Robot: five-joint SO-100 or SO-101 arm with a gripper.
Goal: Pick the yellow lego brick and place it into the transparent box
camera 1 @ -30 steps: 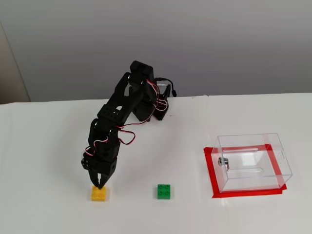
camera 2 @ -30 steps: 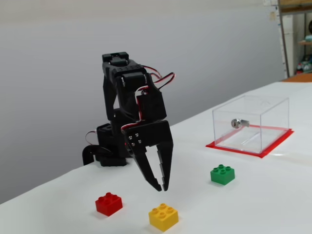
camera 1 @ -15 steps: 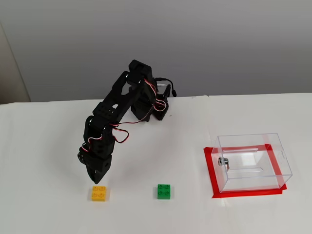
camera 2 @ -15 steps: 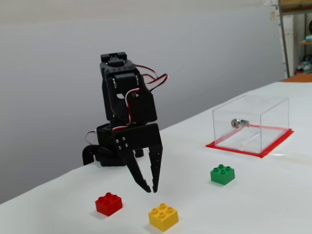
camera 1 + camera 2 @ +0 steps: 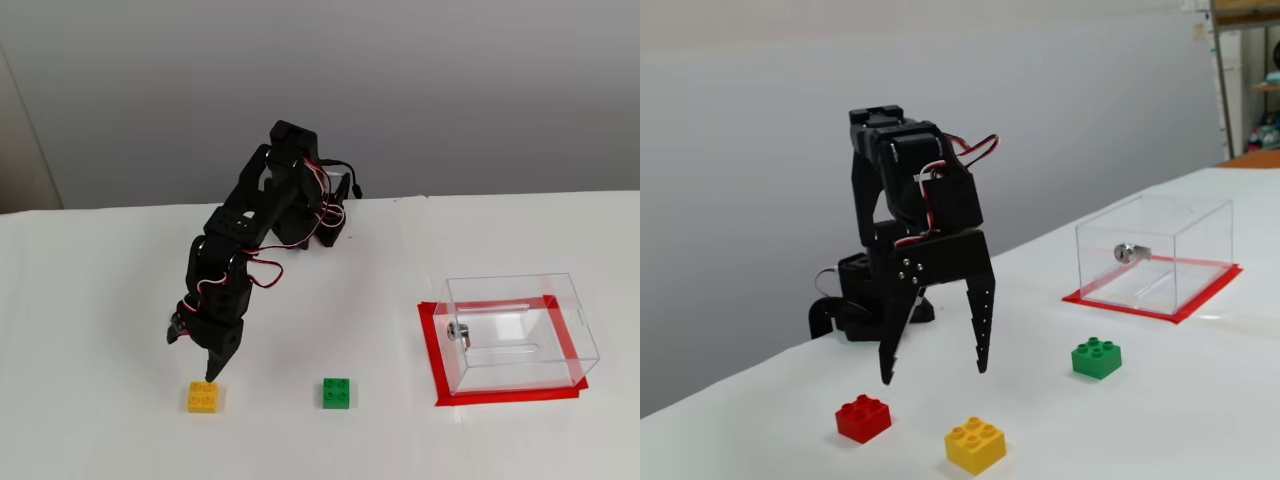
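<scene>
Hanging spread wide and empty, the jaws of the gripper (image 5: pixel 933 376) point down at the counter (image 5: pixel 1200 400). They are poised above the yellow lego brick (image 5: pixel 976 445) without touching it. In a fixed view from the front the gripper (image 5: pixel 192 357) sits just behind and slightly left of that brick (image 5: pixel 203 397), which lies flat, studs up. A red brick (image 5: pixel 863 418) rests just left of the yellow one in a fixed view from the side, near the left jaw tip. A green brick (image 5: pixel 337 393) lies well to the right of the yellow one, apart from everything. Farther right stands the transparent box (image 5: pixel 518 332), upright on a patch of red tape (image 5: pixel 436 360). A small metal fitting (image 5: pixel 1124 252) shows on one wall. No brick is inside it.
</scene>
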